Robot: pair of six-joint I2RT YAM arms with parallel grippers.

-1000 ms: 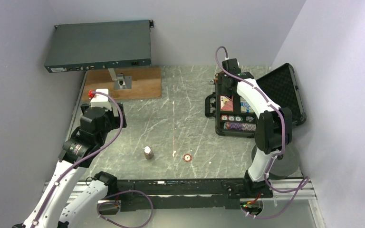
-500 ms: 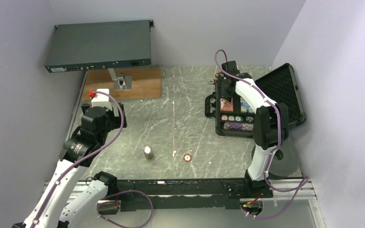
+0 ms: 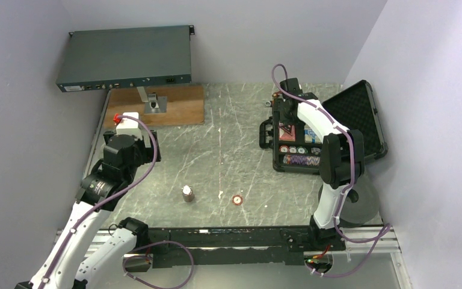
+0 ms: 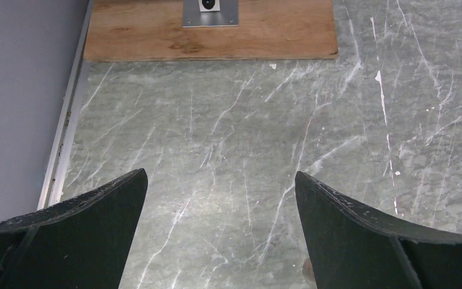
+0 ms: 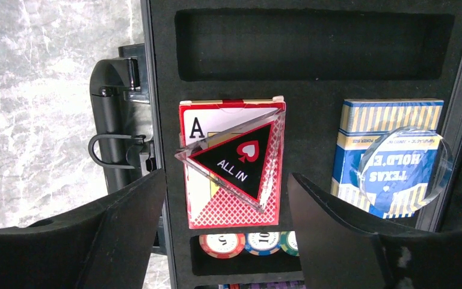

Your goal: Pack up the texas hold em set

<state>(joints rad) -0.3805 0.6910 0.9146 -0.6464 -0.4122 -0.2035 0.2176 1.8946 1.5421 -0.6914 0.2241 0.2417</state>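
Texas hold em set (image 3: 301, 160): its loose chip (image 3: 237, 199) lies nearest the arms, at 6 o'clock on the counter (image 3: 216, 120). At 9 o'clock the left claw (image 4: 219, 176) hangs spread wide, holding nothing. Farther out at 3 o'clock the briefcase (image 3: 361, 120) lies open. The right claw (image 5: 227, 176) hovers above it, jaws apart and empty. Below sits the triangle piece (image 5: 237, 162) on the red card deck (image 5: 198, 211), with the blue deck (image 5: 391, 120) at its 3 o'clock.

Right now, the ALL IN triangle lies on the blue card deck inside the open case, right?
No. The right wrist view shows the ALL IN triangle lying on the red card deck, not the blue card deck, inside the open case.
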